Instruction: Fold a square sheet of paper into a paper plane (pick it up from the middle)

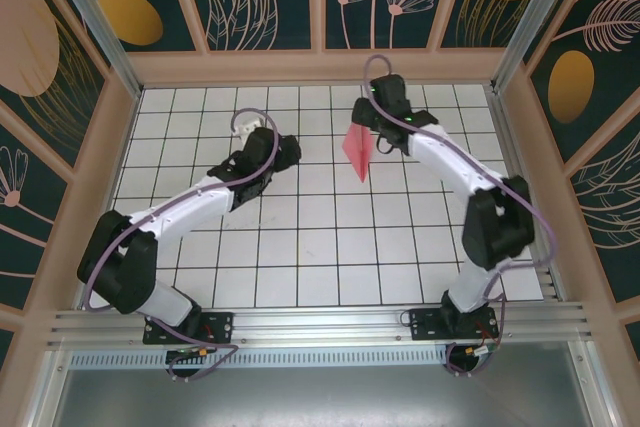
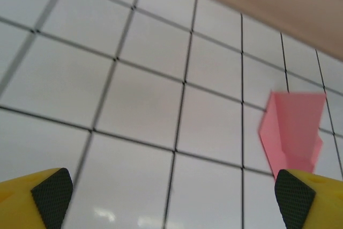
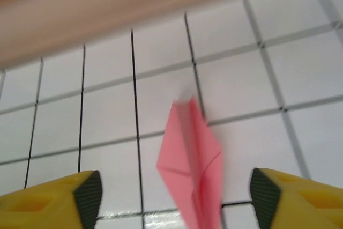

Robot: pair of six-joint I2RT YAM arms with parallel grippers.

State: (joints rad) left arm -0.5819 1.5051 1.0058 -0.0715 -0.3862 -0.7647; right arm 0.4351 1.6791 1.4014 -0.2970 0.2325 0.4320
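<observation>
The white-tiled bench carried one task thing, the paper plane - a slim pink-red dart in the far half, right of the middle line. From the top view its long axis ran nearly front to back, with the broad tail toward the far wall and the point toward the arms' bases. Whether it lay flat on the tiles or stood partly off them could not be told; it looked tilted and the right wrist view was blurred.

The right arm was much the nearer. The right pincer hung just beside the plane's tail end, on its right. In the right wrist view the plane sat between the two yellow fingers, clear of both, its length running away from the camera. That pincer was released, its jaws wide and gripping nothing. Judging by this, a close would meet the dart across its narrow width.

The left pincer stood well apart from the plane, to its left. In its own view the plane lay off by the right finger, not between the two. The left pincer was released too - jaws fully spread over bare tiles.
</observation>
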